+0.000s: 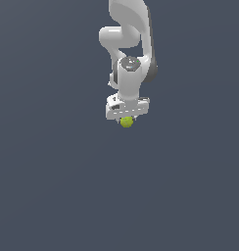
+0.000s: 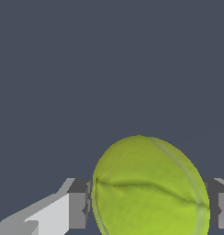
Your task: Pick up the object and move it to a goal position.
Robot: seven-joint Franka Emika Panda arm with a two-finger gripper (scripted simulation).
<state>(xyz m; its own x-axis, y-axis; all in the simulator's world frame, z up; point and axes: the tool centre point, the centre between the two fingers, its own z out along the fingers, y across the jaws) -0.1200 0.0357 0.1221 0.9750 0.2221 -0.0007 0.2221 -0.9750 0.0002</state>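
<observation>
The small yellow-green ball (image 1: 127,122) sits right under the white gripper (image 1: 127,119) in the exterior view. In the wrist view the ball (image 2: 148,188) fills the space between the two dark finger pads (image 2: 79,202), which press against its two sides. The gripper is shut on the ball. The white arm comes down from the top of the exterior view. I cannot tell whether the ball rests on the floor or hangs above it.
A plain dark grey surface (image 1: 53,186) fills both views. No other objects or edges show.
</observation>
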